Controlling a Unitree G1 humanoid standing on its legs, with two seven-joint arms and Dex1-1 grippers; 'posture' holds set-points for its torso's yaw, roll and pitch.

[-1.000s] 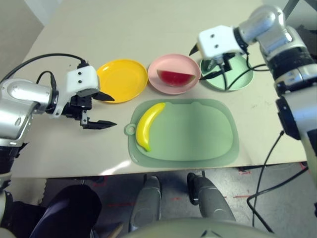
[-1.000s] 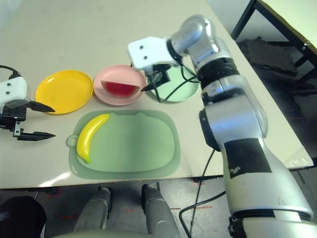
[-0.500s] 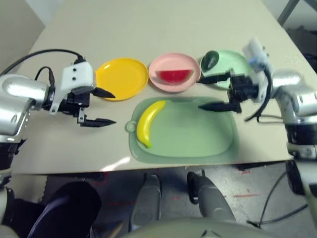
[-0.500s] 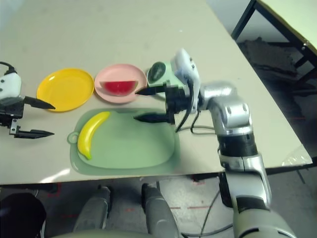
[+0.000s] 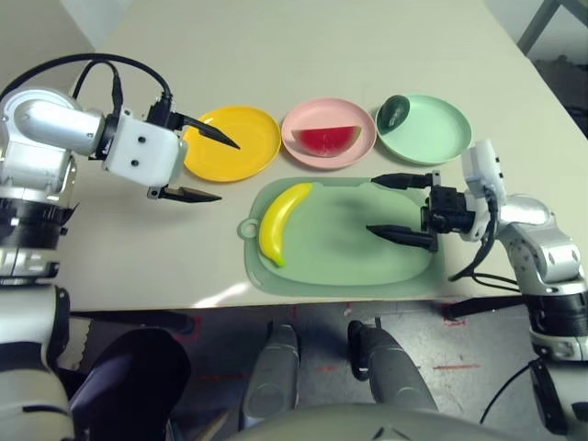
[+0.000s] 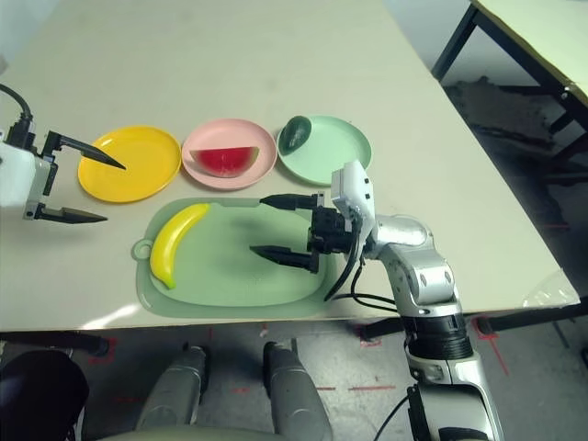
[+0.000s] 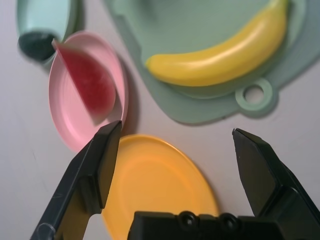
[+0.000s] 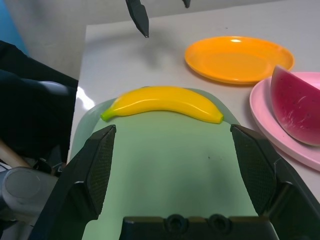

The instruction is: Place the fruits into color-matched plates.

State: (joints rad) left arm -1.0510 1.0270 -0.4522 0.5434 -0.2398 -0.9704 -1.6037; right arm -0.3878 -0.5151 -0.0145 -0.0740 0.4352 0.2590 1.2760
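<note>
Curved yellow toy banana (image 5: 278,221) lies on pale-green rounded mat (image 5: 404,266), left part. Red watermelon wedge (image 5: 325,141) in pink plate (image 5: 300,119), dark green avocado (image 5: 393,111) in mint plate (image 5: 439,130), yellow-orange plate (image 5: 253,152) beyond mat's left. Both grippers released: right gripper (image 5: 401,207) over mat's right, left gripper (image 5: 198,168) by yellow-orange plate.

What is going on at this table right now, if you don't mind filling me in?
The robot is sorting toy fruits onto color-matched plates. The watermelon wedge lies in the pink plate and the avocado at the edge of the mint green plate. The banana lies on the pale-green mat; the yellow-orange plate holds nothing. The right gripper hangs open over the mat, the left gripper open beside the yellow-orange plate.
</note>
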